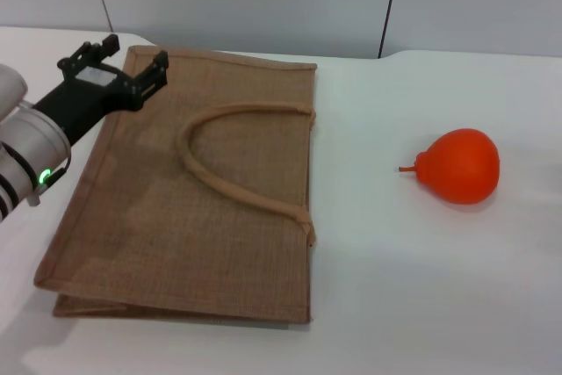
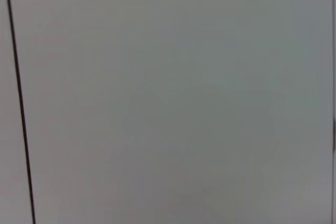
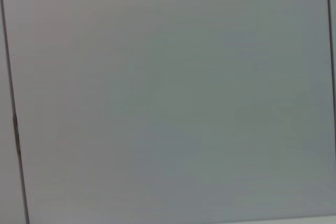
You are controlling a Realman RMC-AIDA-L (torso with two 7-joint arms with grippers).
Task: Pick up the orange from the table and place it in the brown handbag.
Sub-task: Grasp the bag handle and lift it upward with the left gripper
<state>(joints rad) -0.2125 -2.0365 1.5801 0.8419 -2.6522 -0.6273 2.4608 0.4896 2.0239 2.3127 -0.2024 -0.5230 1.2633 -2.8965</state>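
The orange (image 1: 460,165) lies on its side on the bare white table (image 1: 421,287), stem toward the brown handbag (image 1: 189,199), which rests flat well to its left with one loop handle on top. The left gripper (image 1: 132,66) hovers over the bag's far left corner, jaws spread wide and empty. The right arm is out of sight. The pick has not begun; next, a gripper must reach the fruit, and the flat bag's mouth probably needs opening.

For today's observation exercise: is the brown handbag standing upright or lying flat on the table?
Lying flat. The brown handbag rests on its broad side on the table, one loop handle spread across its upper face.
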